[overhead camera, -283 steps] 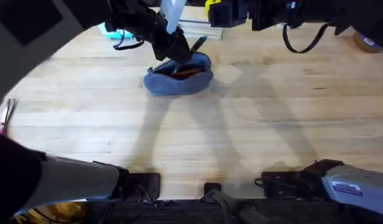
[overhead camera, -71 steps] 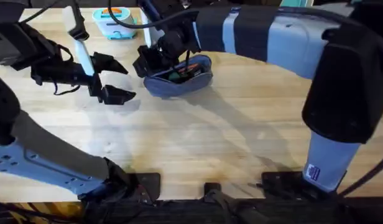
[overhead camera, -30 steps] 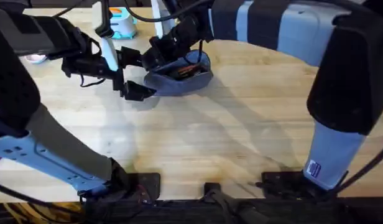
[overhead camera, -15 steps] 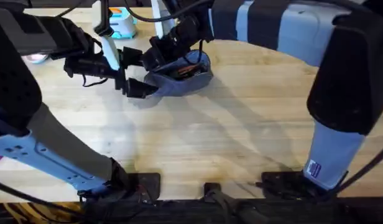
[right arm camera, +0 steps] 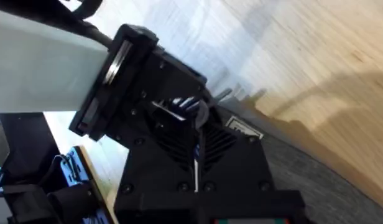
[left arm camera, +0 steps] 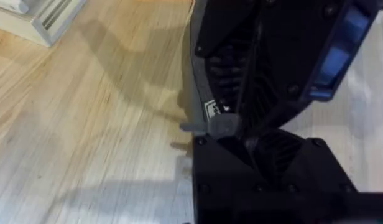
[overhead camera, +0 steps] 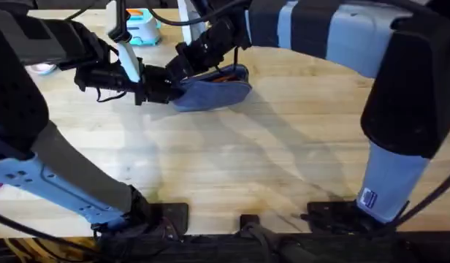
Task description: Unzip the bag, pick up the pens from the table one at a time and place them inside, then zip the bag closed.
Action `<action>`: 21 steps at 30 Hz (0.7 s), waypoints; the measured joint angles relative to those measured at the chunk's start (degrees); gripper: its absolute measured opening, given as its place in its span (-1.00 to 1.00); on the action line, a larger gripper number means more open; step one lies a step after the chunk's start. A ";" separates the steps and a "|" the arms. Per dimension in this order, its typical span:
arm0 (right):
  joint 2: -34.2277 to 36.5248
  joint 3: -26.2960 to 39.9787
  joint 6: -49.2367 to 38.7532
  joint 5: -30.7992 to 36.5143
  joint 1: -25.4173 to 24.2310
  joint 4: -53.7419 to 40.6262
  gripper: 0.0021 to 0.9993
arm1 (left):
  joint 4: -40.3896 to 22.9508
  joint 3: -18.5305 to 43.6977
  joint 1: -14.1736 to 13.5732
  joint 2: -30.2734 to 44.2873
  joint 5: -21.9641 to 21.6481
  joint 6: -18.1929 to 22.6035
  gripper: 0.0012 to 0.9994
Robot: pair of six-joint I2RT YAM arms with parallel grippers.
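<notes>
Both grippers meet at the pouch's left end: the left gripper (overhead camera: pixel 161 86) looks clamped on that end, while the right gripper (overhead camera: pixel 180 64) is closed. The grey-blue pencil pouch (overhead camera: pixel 214 93) lies far back on the table (overhead camera: pixel 247 161), an orange pen (overhead camera: pixel 223 75) visible in its mouth overhead. Being soft fabric, it probably bunches, so anchoring the end and pulling the zipper tab suits. Wrist views give close black housings, not the pouch's opening.

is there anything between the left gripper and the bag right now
No. In the overhead view the left gripper sits right at the left end of the bag, with no table showing between them. The right gripper crowds that same end.
</notes>
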 joint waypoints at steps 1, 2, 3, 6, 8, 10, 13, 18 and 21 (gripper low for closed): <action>0.00 0.00 0.00 0.00 -0.05 0.06 -0.94 | 0.00 0.00 0.00 0.00 0.04 -0.04 -0.89; -0.04 0.00 0.01 0.05 -0.12 0.02 -0.94 | 0.00 0.00 0.02 0.00 0.14 -0.03 -0.90; -0.09 0.00 0.02 0.26 -0.17 -0.08 -0.94 | 0.00 0.00 0.00 0.00 0.18 -0.02 -0.91; -0.62 0.00 0.02 1.71 -0.44 -0.66 -0.95 | 0.00 0.00 0.00 -0.01 0.37 -0.02 -0.91; -1.25 0.00 0.02 3.06 -0.69 -1.44 -0.94 | 0.00 0.00 0.00 0.00 0.51 -0.04 -0.92; -2.00 0.00 0.02 4.49 -0.98 -2.24 -0.94 | 0.02 0.00 0.00 0.00 0.74 -0.04 -0.92; -3.12 0.00 0.02 5.95 -1.69 -3.21 -0.94 | 0.24 0.00 0.00 0.00 1.18 -0.06 -0.92; -4.58 -0.02 0.02 6.11 -4.00 -5.20 -0.94 | 0.61 0.02 -0.36 0.00 3.25 -0.06 -0.92; -4.99 -0.02 0.04 5.82 -5.59 -7.18 -0.94 | 0.63 0.04 -0.55 0.00 3.64 -0.06 -0.92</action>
